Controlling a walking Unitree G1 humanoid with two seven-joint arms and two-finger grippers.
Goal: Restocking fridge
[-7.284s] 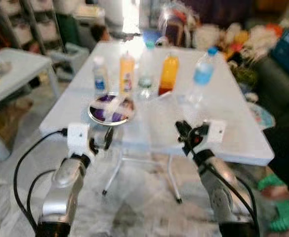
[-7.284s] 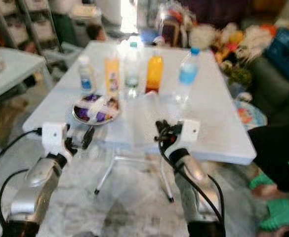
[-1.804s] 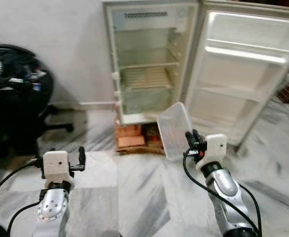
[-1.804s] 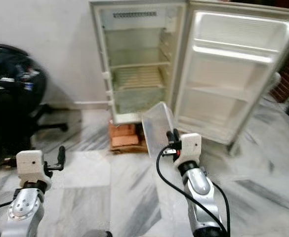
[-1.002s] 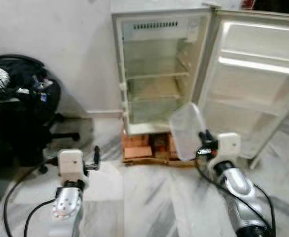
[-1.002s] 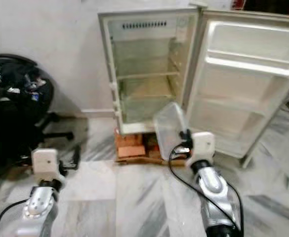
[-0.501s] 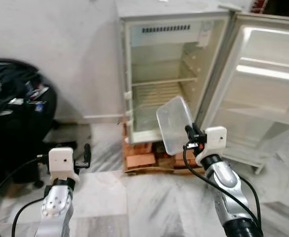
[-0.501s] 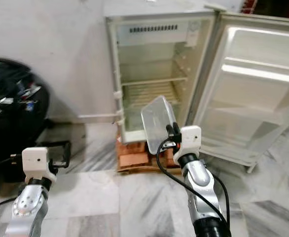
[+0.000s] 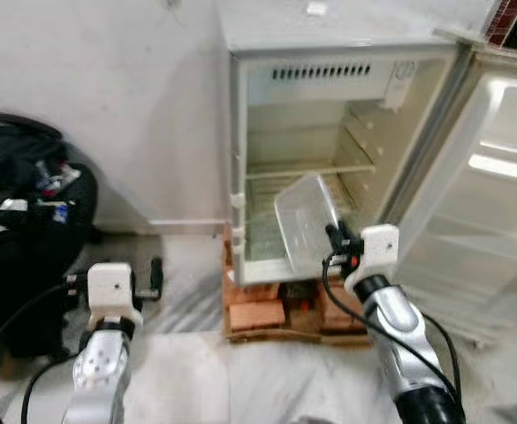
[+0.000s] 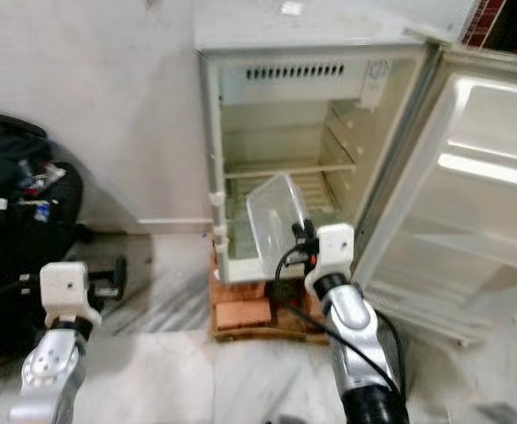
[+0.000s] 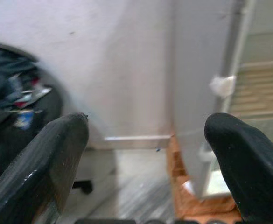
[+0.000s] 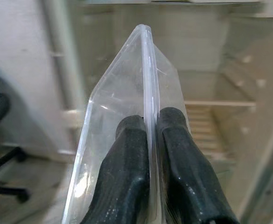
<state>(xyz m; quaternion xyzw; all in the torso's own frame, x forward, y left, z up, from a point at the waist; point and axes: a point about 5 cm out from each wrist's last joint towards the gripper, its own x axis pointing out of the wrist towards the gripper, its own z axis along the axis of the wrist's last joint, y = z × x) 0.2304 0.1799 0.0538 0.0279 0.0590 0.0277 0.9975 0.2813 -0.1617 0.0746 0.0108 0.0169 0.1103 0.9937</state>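
Soft, even indoor light, fairly bright on the pale wall and inside the fridge. The open fridge door glares white at right. The dark chair at left sits in shadow. Both wrist views are blurred, their backgrounds out of focus.

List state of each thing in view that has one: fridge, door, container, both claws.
fridge: open, shelves bare
fridge door: swung wide to the right
clear plastic container: tilted, held up in front of the fridge opening
right claw: shut on the container's rim
left claw: open, holding nothing
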